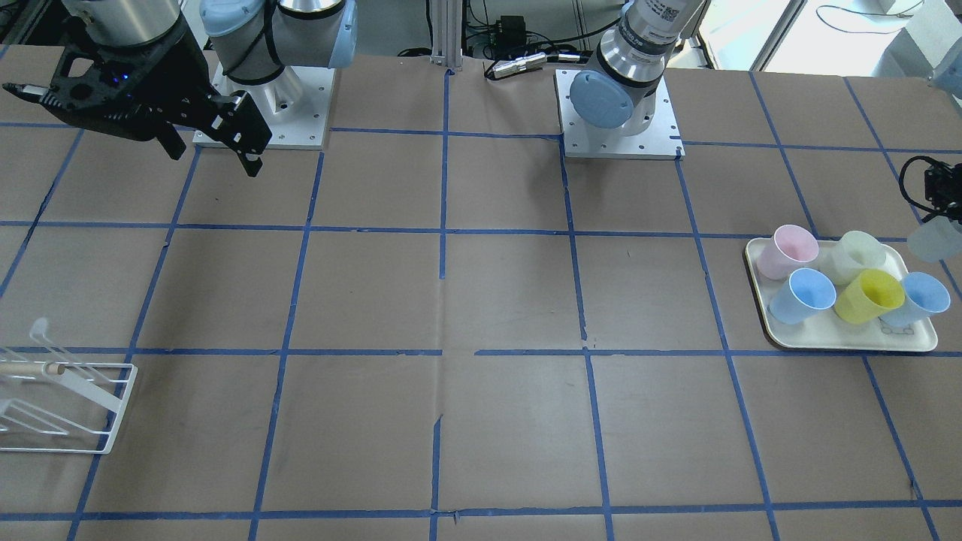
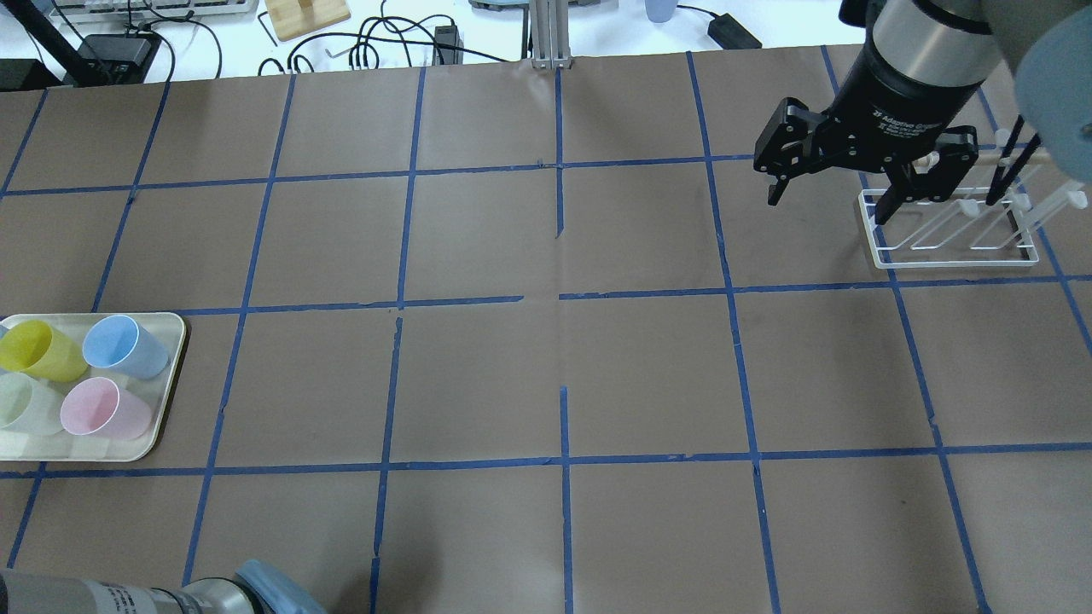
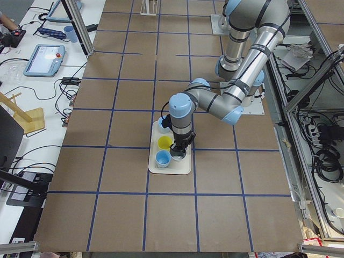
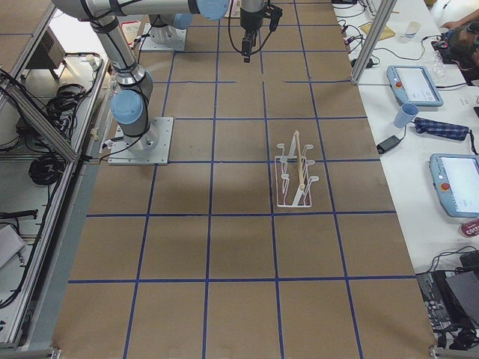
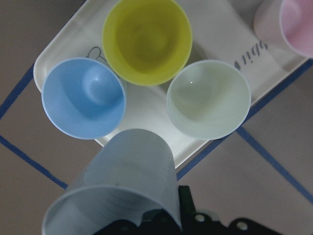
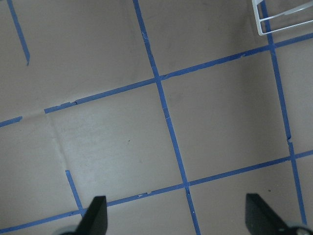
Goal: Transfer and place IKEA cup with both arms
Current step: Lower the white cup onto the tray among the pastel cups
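Observation:
The IKEA cup (image 5: 122, 181), a pale grey tumbler, is held in my left gripper (image 1: 939, 216). It hangs above the tray's edge, apart from the other cups, and also shows at the right edge of the front-facing view (image 1: 934, 240). The gripper's jaws are shut on its wall; only dark parts of them show under the cup in the left wrist view. My right gripper (image 2: 836, 198) is open and empty. It hovers high over the table beside the white wire rack (image 2: 947, 232), and its fingertips (image 6: 95, 218) show over bare paper.
The cream tray (image 1: 842, 342) holds a pink cup (image 1: 787, 252), a cream-white cup (image 1: 857, 255), a yellow cup (image 1: 869, 295) and two light blue cups (image 1: 803, 295). The rack (image 1: 60, 398) stands at the table's opposite end. Brown paper with blue tape lines covers the table.

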You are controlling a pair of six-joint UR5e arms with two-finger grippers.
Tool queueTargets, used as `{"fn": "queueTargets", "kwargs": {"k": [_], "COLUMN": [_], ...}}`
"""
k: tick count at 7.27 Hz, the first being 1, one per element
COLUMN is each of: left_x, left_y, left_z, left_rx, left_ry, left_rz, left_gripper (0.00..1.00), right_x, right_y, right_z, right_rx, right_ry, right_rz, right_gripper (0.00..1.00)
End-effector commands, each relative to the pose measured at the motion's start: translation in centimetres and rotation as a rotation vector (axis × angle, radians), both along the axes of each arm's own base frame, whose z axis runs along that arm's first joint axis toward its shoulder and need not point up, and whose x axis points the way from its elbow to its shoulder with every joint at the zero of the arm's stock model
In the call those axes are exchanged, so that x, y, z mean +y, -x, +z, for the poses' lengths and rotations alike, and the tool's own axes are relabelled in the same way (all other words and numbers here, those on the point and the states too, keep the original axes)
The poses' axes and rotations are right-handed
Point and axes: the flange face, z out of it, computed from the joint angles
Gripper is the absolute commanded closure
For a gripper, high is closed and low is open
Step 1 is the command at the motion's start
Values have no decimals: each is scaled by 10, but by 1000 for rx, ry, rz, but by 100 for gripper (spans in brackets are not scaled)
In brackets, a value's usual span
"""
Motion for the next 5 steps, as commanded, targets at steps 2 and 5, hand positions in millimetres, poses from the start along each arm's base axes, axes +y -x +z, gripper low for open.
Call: {"fn": "queueTargets", "kwargs": {"k": [2, 5], "left_x": [26, 20], "left_y": [-3, -8], "left_z": [-51, -78], "left_rx": [1, -7], "left_ry": [-9, 11], "left_rz": [-105, -93], "left_gripper": [100, 100], "right_x": [4, 5], "right_y": [4, 6], "right_z": [6, 8], "right_rx": [58, 54], "right_ry": [11, 17], "right_rz": [-6, 1], "right_gripper": [0, 0]}}
